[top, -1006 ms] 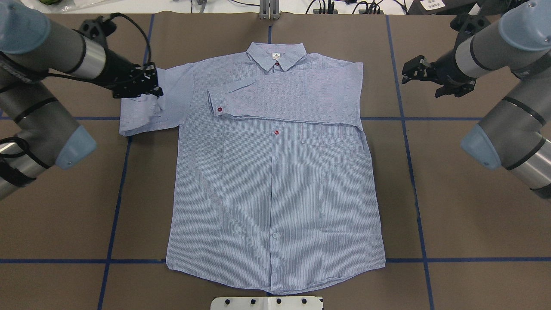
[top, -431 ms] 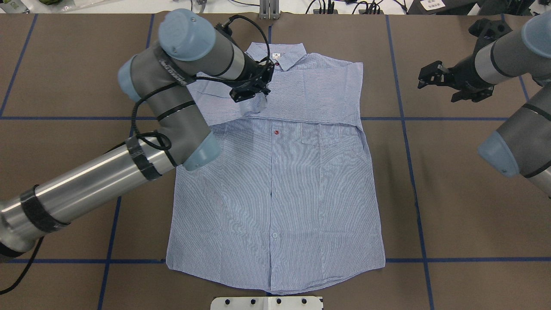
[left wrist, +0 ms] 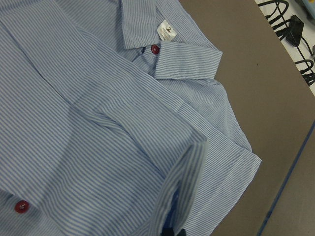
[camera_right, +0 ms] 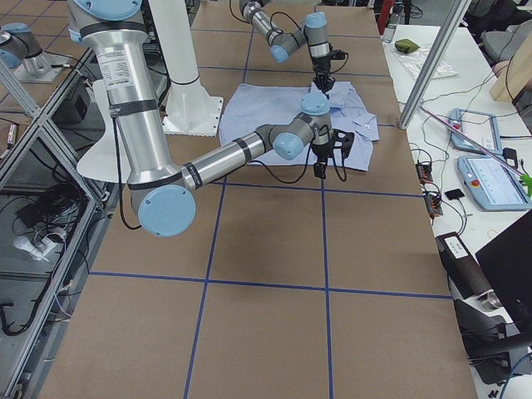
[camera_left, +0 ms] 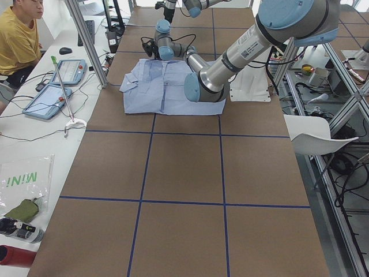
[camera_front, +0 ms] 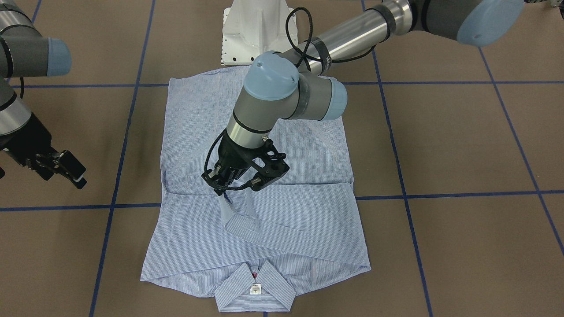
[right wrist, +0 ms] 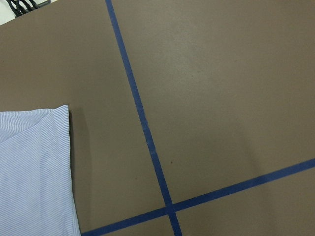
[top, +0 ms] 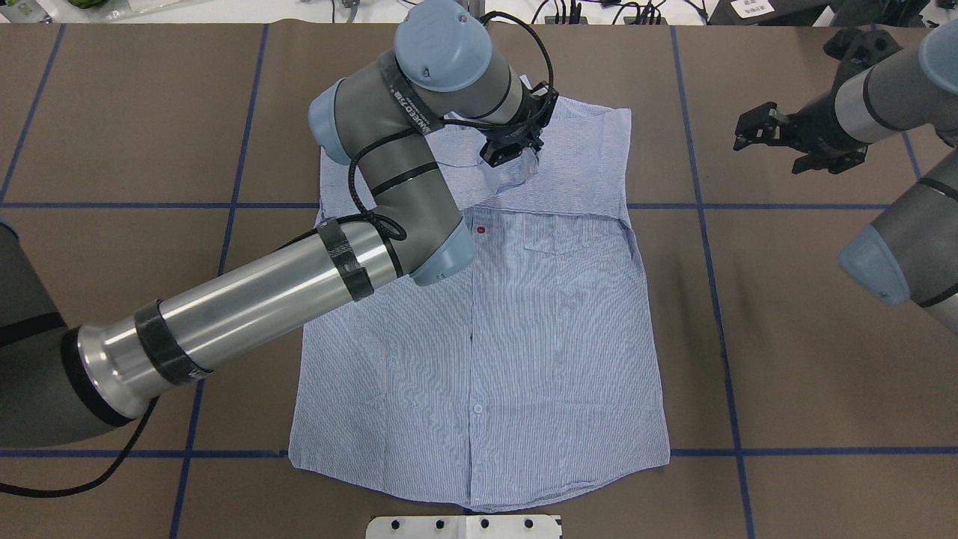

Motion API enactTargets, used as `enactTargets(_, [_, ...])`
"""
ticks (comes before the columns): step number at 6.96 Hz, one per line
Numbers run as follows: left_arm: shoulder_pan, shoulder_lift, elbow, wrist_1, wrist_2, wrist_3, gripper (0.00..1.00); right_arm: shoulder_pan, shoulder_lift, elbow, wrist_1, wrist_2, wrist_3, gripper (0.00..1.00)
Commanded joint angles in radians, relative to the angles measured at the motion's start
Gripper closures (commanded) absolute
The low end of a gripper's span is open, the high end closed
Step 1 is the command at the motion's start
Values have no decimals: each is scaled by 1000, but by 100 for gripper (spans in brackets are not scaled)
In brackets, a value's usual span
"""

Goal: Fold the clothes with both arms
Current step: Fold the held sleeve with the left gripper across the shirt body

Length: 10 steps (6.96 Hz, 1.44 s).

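The striped shirt [top: 486,322] lies flat, front up, on the brown table, its collar [camera_front: 255,290] at the far end from my base. One sleeve lies folded across the chest. My left gripper [top: 516,150] hovers over the upper chest, shut on the cuff [camera_front: 225,207] of the other sleeve, which hangs from it and drapes over the folded sleeve. The left wrist view shows this cuff [left wrist: 182,187] and the collar [left wrist: 142,24]. My right gripper [top: 757,131] is open and empty, above bare table right of the shirt; its wrist view shows only the shirt's edge [right wrist: 29,172].
The white pedestal base [top: 464,526] stands at the shirt's hem. Blue tape lines [top: 718,299] cross the brown table [top: 808,337]. In the exterior left view an operator [camera_left: 17,40] sits beside tablets [camera_left: 55,86] on a side bench.
My left gripper has carried the sleeve from the table's left side rightward across the chest. My right gripper has drawn a little farther right, away from the shirt.
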Motion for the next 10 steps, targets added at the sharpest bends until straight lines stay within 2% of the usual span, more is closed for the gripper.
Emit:
enactTargets(1, [50, -31, 32, -19, 79, -9, 100, 3, 0, 21, 0, -11, -1, 0])
enactTargets(2, [72, -30, 43, -34, 107, 2, 49, 1, -8, 23, 0, -46, -1, 0])
enactTargets(3, [89, -33, 60, -68, 129, 3, 22, 0, -8, 21, 0, -68, -1, 0])
enactTargets(5, [92, -42, 48, -97, 135, -3, 19, -49, -45, 101, -2, -53, 19, 0])
enactTargets(6, [89, -30, 13, -88, 129, 6, 19, -142, -56, 139, -2, -78, 101, 0])
enactTargets(7, [86, 32, -64, -82, 123, 10, 19, -275, -51, 170, -6, -185, 243, 0])
enactTargets(8, [74, 145, -175, -82, 94, 37, 19, -421, -48, 199, -14, -310, 385, 0])
enactTargets(9, [60, 271, -315, -81, 74, 124, 19, -550, -53, 242, -26, -380, 568, 0])
enactTargets(10, [55, 382, -409, -79, 75, 197, 20, -674, -71, 264, -35, -432, 672, 0])
